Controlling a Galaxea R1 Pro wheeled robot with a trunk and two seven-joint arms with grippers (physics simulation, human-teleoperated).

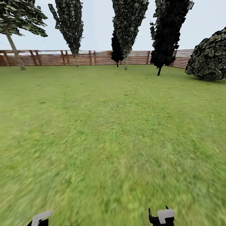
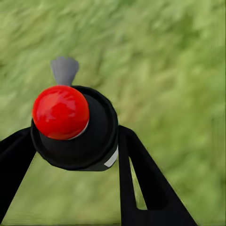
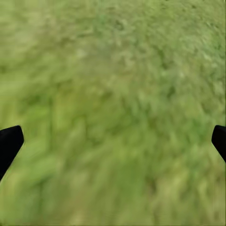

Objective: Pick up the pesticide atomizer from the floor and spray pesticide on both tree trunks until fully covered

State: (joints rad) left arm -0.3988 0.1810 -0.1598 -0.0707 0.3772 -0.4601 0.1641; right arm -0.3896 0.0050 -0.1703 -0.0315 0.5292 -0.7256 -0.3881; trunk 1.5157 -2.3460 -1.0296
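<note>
Two claws show at the bottom edge of the head view, low over the lawn (image 1: pixel 106 135). At lower left, the left claw (image 1: pixel 40 218) carries the atomizer (image 2: pixel 75 127): in its wrist view the black fingers (image 2: pixel 141 183) press against both sides of a dark round body with a red cap and a grey nozzle, so that claw is closed on it, above blurred grass. At lower right, the right claw (image 1: pixel 161 217) holds nothing; its wrist view shows only the two fingertips (image 3: pixel 9 143) at opposite edges of the frame with grass between, so it is spread wide open.

Across the top of the head view, from left: a leaning tree (image 1: pixel 14 34) with a thin pale trunk in the upper left, then narrow dark cypresses (image 1: pixel 127 28) before the slatted fence (image 1: pixel 94 58), then a rounded bush (image 1: pixel 208 56) at the right edge.

Pickup looks done, so the step in hand is probably carrying the sprayer toward a tree. No thick grey-brown trunk is plainly in sight, so I cannot tell which tree is a target. Next, the base likely needs to turn or drive until such a trunk is near, then the nozzle must be aimed at the bark.
</note>
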